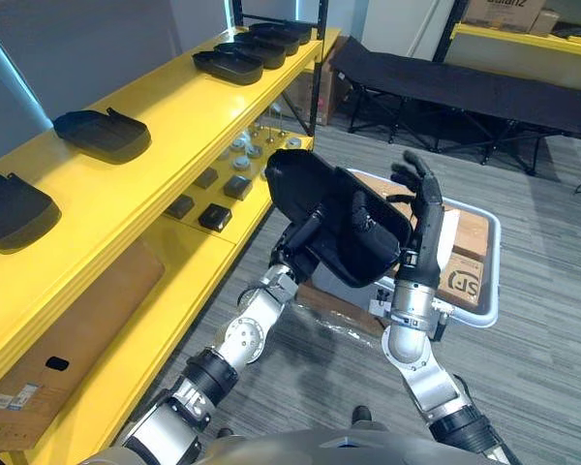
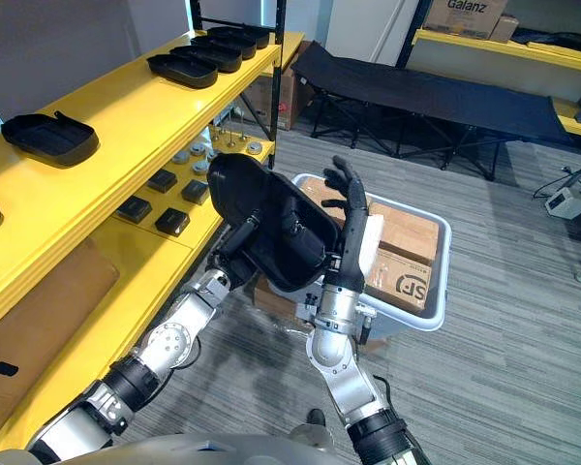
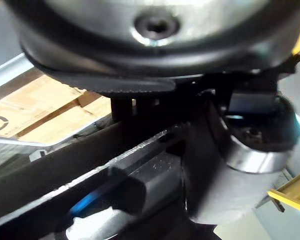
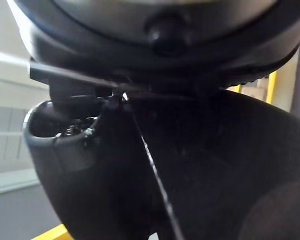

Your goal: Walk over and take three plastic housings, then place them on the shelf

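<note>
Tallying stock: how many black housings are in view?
7. One housing between the left hand and right hand; two nearby on the top shelf; roughly four overlapping at its far end; more may hide.

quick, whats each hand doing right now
left hand: cannot tell, it sits against the dark housing
right hand: partly open, bent fingers clear of the housing's other side

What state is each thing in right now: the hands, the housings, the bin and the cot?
Held housing: off the shelf, tilted, between both hands.
Right hand: partly open, fingers bent beside the housing.
Left hand: against the housing's other side.
Shelf housings: lying on the top shelf.
Bin: open, holding cardboard boxes.
Cot: unfolded, bare.
</note>
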`<state>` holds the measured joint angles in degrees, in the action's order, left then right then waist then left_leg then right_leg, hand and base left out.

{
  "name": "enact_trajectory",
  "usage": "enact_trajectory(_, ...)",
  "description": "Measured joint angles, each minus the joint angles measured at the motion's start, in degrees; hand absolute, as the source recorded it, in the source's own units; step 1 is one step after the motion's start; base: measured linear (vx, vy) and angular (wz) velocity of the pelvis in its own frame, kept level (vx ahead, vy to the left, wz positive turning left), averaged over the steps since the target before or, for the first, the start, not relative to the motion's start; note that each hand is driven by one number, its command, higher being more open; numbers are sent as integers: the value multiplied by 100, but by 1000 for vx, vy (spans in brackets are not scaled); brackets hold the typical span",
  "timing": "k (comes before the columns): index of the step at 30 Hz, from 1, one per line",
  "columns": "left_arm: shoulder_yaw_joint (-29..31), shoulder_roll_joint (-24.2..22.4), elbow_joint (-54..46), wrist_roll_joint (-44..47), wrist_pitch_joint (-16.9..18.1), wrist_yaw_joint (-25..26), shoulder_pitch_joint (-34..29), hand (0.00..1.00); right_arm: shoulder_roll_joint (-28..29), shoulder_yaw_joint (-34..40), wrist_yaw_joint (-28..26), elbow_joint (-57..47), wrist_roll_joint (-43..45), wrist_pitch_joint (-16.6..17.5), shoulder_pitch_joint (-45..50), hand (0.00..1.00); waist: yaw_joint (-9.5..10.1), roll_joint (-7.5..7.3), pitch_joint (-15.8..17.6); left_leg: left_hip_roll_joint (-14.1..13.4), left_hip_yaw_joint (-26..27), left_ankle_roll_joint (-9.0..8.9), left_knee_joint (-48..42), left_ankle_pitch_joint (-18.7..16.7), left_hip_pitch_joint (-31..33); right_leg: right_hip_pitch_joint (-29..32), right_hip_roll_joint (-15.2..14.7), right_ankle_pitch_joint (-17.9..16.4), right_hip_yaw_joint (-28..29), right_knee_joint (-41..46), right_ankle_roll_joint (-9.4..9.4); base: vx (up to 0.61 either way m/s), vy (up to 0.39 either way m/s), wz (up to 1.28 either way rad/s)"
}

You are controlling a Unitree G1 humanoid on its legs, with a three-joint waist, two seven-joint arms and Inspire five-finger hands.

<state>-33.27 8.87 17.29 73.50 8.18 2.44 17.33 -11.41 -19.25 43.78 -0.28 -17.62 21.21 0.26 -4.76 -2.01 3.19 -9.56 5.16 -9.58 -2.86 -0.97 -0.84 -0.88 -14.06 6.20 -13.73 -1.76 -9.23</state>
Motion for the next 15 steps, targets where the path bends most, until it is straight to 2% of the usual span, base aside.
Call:
enact_trajectory(2,128,-42,-231,-373,91,307,-160,0,20,-41,-50,0,14,-209,-85,100,0,-2,1,1,4,-5,3,-4,-16,0,5,0,-7,5,1,0,0,0)
enact_trajectory(4,447,-259,-717,-1312,187,804,-559,0,39,-51,-147,1,19,-422,-85,100,29,-2,1,-2,7,-10,11,-14,-28,0,10,-7,-7,13,11,0,0,0)
enact_trajectory(8,729,-485,-1321,-2764,168,1634,-863,0,159,-44,-310,28,251,-764,-20,100,120,-2,2,-6,10,-12,23,-15,-66,-7,13,-31,-8,58,31,0,0,0)
enact_trajectory(11,1089,-747,-1600,-4174,166,2463,-929,0,397,-54,-426,78,287,-874,154,100,172,-5,4,-7,3,-13,24,-14,-76,-16,13,-51,-17,76,43,0,0,0)
enact_trajectory(15,1813,-911,-1774,-6751,157,3811,-1032,0,496,-72,-633,233,694,-916,320,100,167,-5,5,-13,1,-19,76,-7,-118,-25,20,-77,-22,79,81,0,0,0)
